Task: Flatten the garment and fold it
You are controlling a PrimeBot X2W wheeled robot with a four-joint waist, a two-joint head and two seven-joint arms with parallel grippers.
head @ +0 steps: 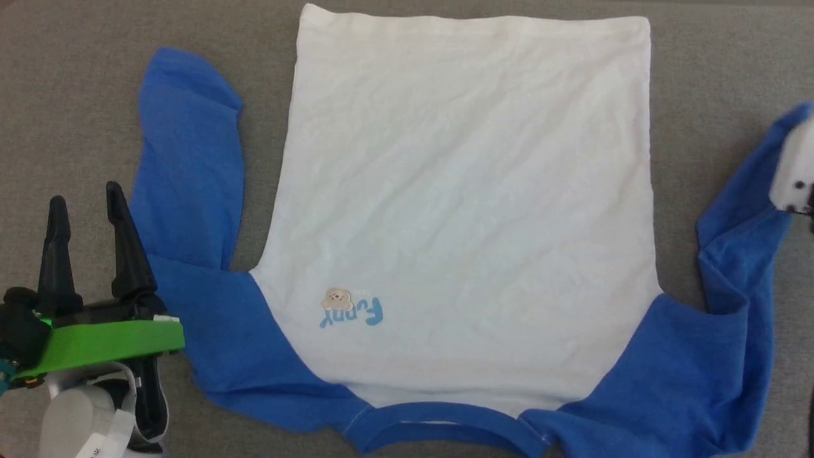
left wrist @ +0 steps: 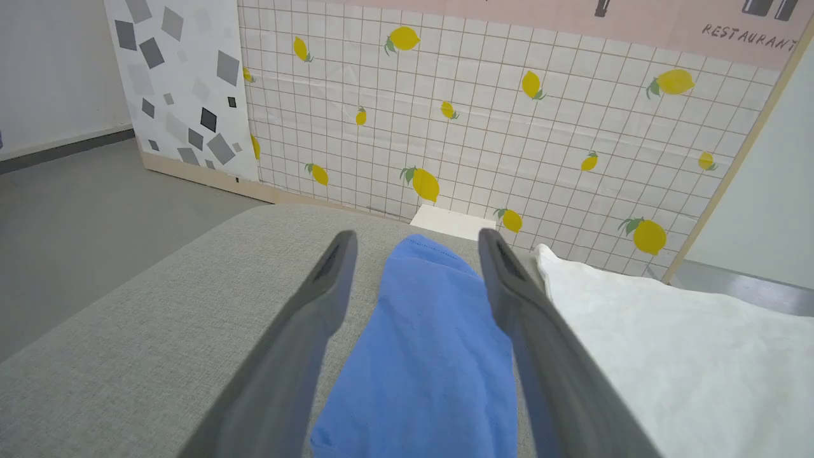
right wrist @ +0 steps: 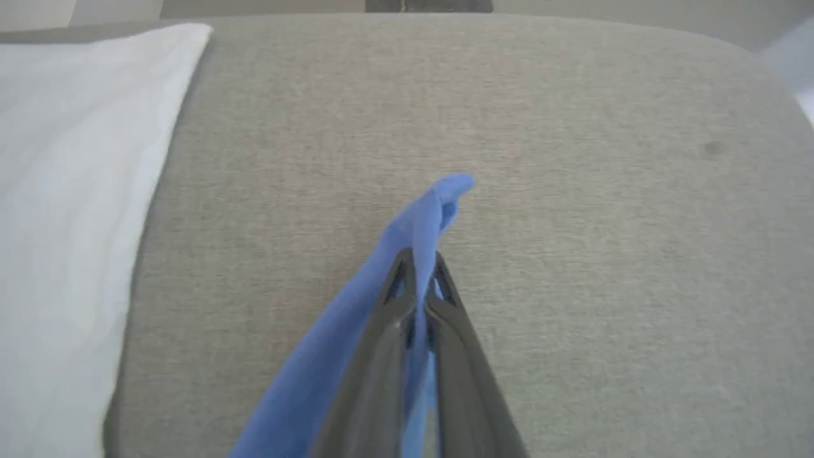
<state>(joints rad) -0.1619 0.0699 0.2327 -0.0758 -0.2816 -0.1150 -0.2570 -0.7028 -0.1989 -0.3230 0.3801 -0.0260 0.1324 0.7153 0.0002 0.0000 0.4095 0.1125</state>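
The garment (head: 464,191) lies spread on a grey padded surface (head: 76,95), white body flat, blue neckband (head: 445,426) nearest me, bear patch (head: 337,299) and blue lettering facing up. Its left blue sleeve (head: 191,159) lies flat beside the body. My left gripper (head: 86,203) stands open at that sleeve's outer edge; in the left wrist view the sleeve (left wrist: 432,356) runs under and between the spread fingers (left wrist: 331,280). The right sleeve (head: 738,254) is bunched and lifted toward a pale part of my right arm (head: 795,165). My right gripper (right wrist: 420,257) is shut on the sleeve's end (right wrist: 445,197).
The grey surface ends in a rounded edge (left wrist: 191,242), with grey floor (left wrist: 76,203) beyond it. A lemon-patterned tiled panel (left wrist: 509,127) and a small white box (left wrist: 451,222) stand behind the surface. Bare grey fabric (right wrist: 604,222) stretches right of the lifted sleeve.
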